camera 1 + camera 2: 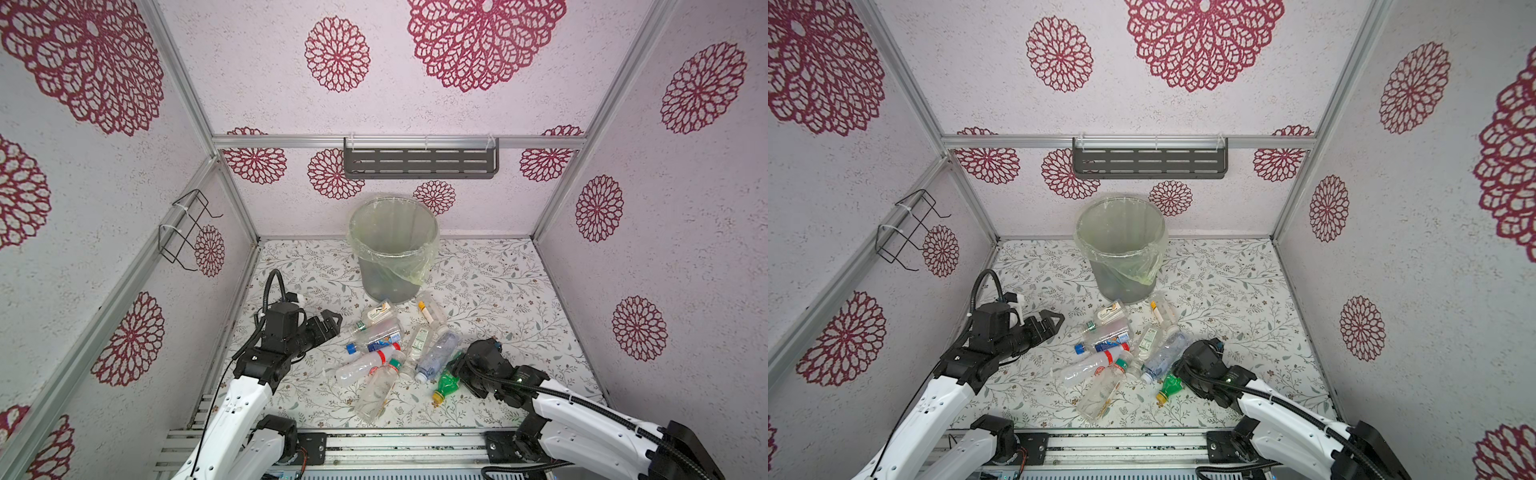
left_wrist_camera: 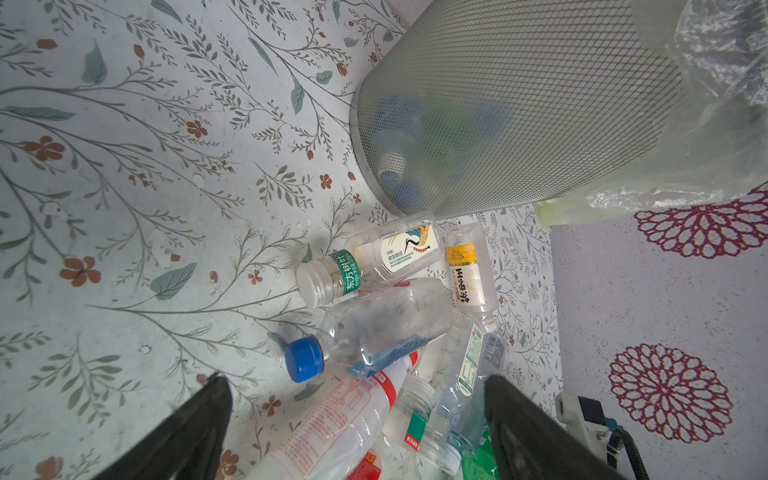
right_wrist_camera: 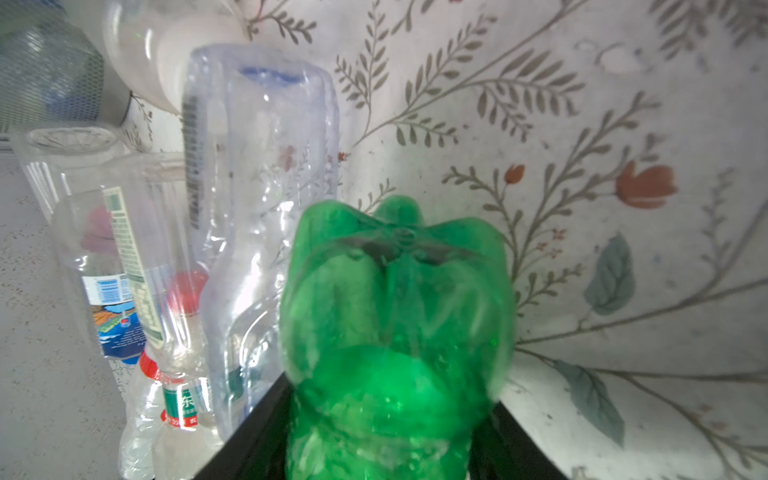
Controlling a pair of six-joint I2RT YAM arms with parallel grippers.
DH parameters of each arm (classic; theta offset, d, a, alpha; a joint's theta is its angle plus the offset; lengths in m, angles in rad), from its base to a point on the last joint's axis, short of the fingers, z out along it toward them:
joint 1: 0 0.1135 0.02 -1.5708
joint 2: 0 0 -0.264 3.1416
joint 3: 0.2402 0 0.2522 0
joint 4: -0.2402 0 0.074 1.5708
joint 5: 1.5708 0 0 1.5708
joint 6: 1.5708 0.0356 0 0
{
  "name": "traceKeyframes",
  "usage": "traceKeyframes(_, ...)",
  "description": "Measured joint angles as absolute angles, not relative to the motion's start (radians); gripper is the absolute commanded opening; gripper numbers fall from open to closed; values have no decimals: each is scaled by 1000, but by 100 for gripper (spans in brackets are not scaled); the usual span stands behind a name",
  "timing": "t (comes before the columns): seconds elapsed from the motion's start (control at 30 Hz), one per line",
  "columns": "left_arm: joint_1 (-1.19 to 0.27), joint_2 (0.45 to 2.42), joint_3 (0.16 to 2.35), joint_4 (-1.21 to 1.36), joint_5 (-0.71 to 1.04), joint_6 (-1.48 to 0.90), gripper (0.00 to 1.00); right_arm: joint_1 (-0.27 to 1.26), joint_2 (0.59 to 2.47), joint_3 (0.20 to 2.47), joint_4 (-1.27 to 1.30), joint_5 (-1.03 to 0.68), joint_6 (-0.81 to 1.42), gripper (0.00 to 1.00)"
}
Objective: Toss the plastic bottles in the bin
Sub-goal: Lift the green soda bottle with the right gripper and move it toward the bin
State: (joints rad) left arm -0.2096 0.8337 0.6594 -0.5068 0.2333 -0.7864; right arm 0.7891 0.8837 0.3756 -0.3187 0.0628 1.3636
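Several plastic bottles [image 1: 376,334] [image 1: 1100,332] lie in a heap on the floral floor in front of the bin [image 1: 390,282] [image 1: 1121,282], a grey mesh basket with a clear bag over its rim. In the left wrist view, blue caps show through the bin [image 2: 519,104] wall. A green bottle [image 1: 448,381] [image 1: 1171,384] with a yellow cap lies at the heap's right edge. My right gripper [image 1: 457,370] [image 3: 392,390] is part open around that green bottle [image 3: 395,311], a finger on each side. My left gripper [image 1: 332,319] [image 2: 355,379] hovers open just left of the heap, holding nothing.
A dark slotted shelf [image 1: 420,161] hangs on the back wall above the bin. A black wire rack [image 1: 187,226] is fixed to the left wall. Patterned walls close in three sides, and a metal rail [image 1: 407,444] runs along the front.
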Motion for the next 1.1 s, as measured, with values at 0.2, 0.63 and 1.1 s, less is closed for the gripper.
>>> traceKeyframes(0.2,-209,855,659,-499,243,-797,97,789,852,389,-382,107,1356,59)
traceKeyframes(0.63,-207,878,661,-492,253,-818,97,757,840,481,-479,163,1297,57)
traceKeyframes(1.1,-192,910,685,-475,263,-865,97,566,853,532,-476,76,1170,57)
